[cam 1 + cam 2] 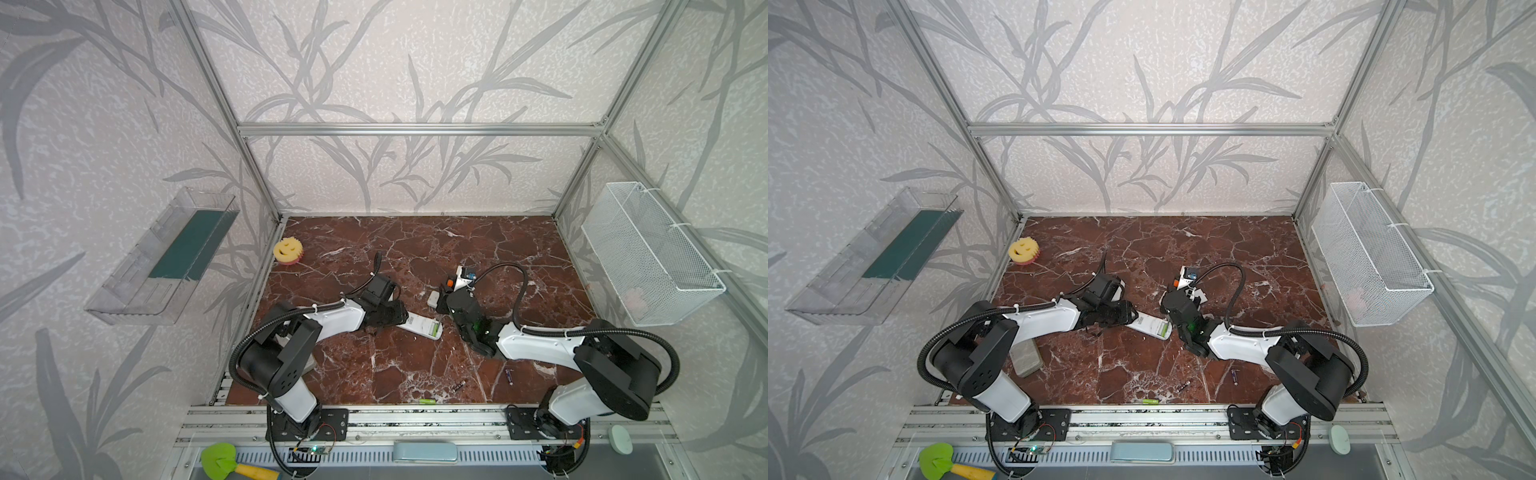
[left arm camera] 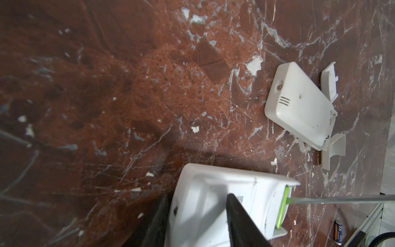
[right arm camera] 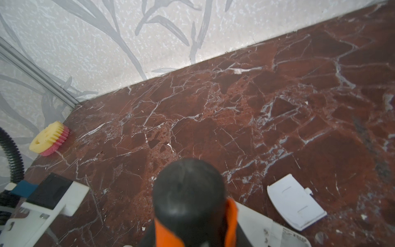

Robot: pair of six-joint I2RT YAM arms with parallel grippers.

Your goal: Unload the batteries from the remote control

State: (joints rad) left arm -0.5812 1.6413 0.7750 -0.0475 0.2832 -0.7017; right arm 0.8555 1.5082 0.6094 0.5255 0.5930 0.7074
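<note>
Top view, step: my right gripper (image 1: 448,297) is prying the last lime green battery (image 1: 434,331) from the remote control (image 1: 417,323). Three loose batteries (image 1: 459,385) lie on the desk (image 1: 374,365).
Left wrist, grip: my left gripper (image 2: 198,222), half-spread, is over the remote control's end. The screwdriver (image 2: 342,199) tip touches that battery.
Right wrist, grip: clamped on the screwdriver handle, I judge.
Next: lever up gently.

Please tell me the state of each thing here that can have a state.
Remote control: compartment open, under left claw.
Green battery in remote: seated, screwdriver tip at it.
Loose green battery: out, lying on table.
Dark batteries: out, lying on table.
Right claw: shut on screwdriver.
Battery cover: off, lying on table.
</note>
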